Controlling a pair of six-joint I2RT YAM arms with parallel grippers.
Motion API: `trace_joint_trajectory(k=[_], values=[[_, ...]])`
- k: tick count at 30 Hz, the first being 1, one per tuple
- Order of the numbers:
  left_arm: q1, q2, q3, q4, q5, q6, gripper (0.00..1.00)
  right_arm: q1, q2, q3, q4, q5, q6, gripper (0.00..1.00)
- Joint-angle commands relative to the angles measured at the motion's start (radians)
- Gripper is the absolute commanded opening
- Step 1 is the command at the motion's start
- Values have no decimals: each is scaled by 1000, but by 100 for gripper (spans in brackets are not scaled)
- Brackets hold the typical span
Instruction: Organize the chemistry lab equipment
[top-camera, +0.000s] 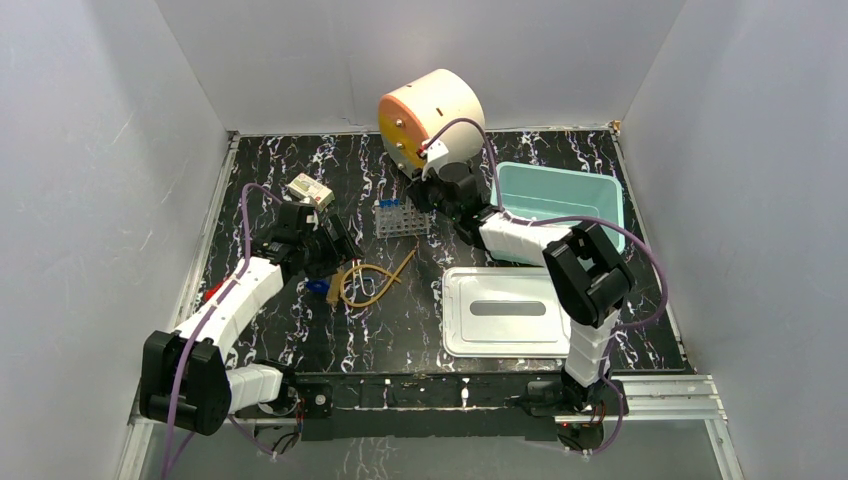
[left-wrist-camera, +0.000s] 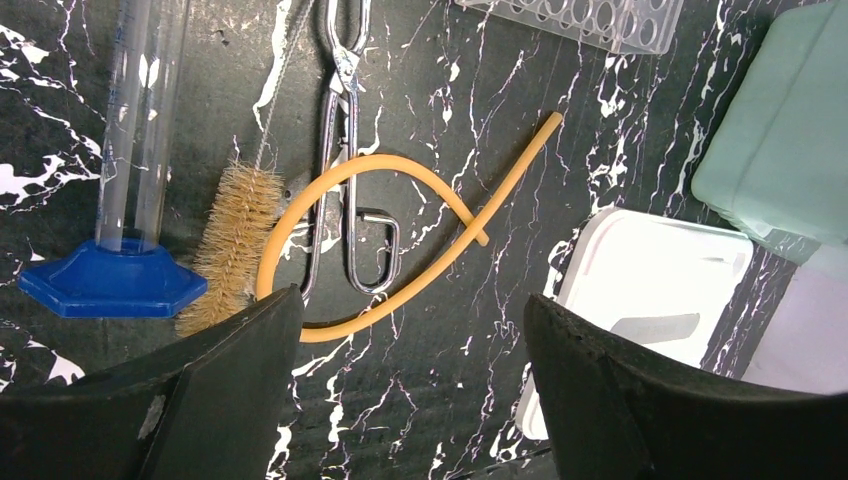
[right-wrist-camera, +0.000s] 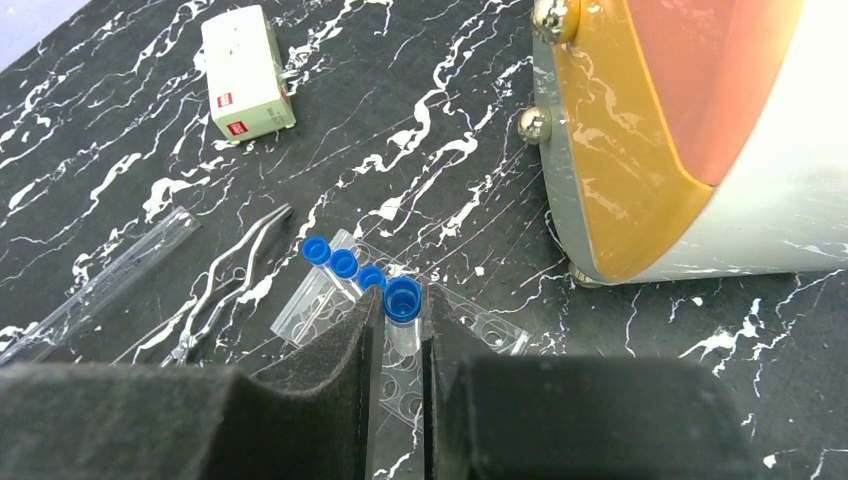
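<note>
a: start at the left. what is the left pincer doing?
b: its two fingers stand wide apart with nothing between them. it hangs over the black marbled table.
a: and what lies under it?
b: furthest left is one clear measuring cylinder, on its side, with a blue six-sided foot. just beside it is one bristle brush on a wire stem, then one pair of metal tongs. one tan hose loops over the tongs and crosses itself once.
a: anything behind those?
b: one small white box with a red label, at the back left, apart from the rest.
a: the middle?
b: one clear rack with rows of round holes. i count four blue-capped tubes. three sit in a row at the rack's left end, but i cannot tell whether they stand in holes or lean there.
a: and the last one?
b: the right pincer is clamped on the fourth tube, gripping just under its cap, right over the rack.
a: further right?
b: one round cream-and-orange cabinet just beside the rack, with three brass knobs showing in the wrist view. nearer the arms one white lid lies flat. behind it is one teal tub, and the right arm passes over the tub's left corner.
</note>
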Motion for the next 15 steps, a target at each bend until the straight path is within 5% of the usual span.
trace_joint_trajectory(k=[1, 15], values=[[2, -21, -4, -23, -10, 20, 79, 8, 31, 21, 87, -6, -10, 21], [0, -15, -24, -13, -9, 22, 79, 8, 79, 55, 97, 3, -20, 21]])
